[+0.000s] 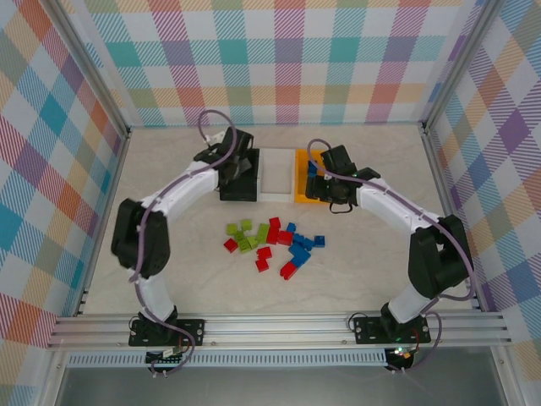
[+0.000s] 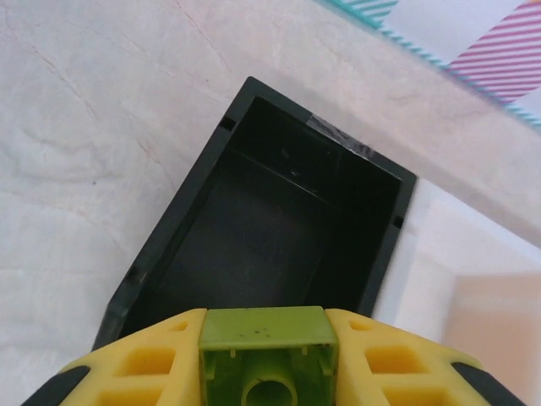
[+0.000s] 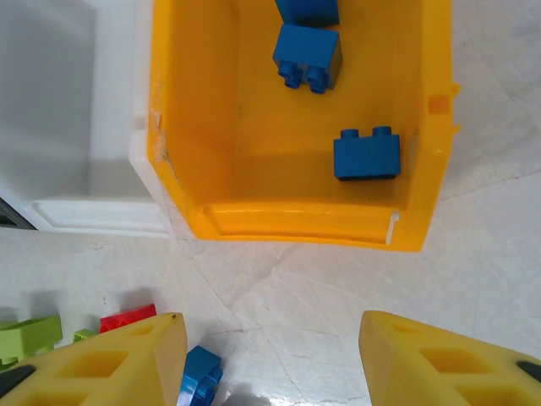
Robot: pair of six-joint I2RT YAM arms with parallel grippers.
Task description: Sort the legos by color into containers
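A lime green lego (image 2: 262,328) was clamped between the yellow fingers (image 2: 144,364) of the left gripper (image 2: 267,351), over the near end of the black bin (image 2: 254,237). Three blue legos (image 3: 367,154) were seen in the orange-yellow bin (image 3: 254,169) just ahead of the right gripper (image 3: 270,326), whose fingers were spread wide. The white bin (image 3: 76,110) was joined between the two. Loose legos (image 1: 270,241) were scattered on the pale marbled tabletop (image 1: 355,271), which was enclosed by pastel plaid walls (image 1: 287,59) and aluminium rails (image 1: 279,326).

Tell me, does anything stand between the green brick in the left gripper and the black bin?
Nothing visible does. The left gripper holds the green brick over the black bin, whose open top and dark inside look bare.
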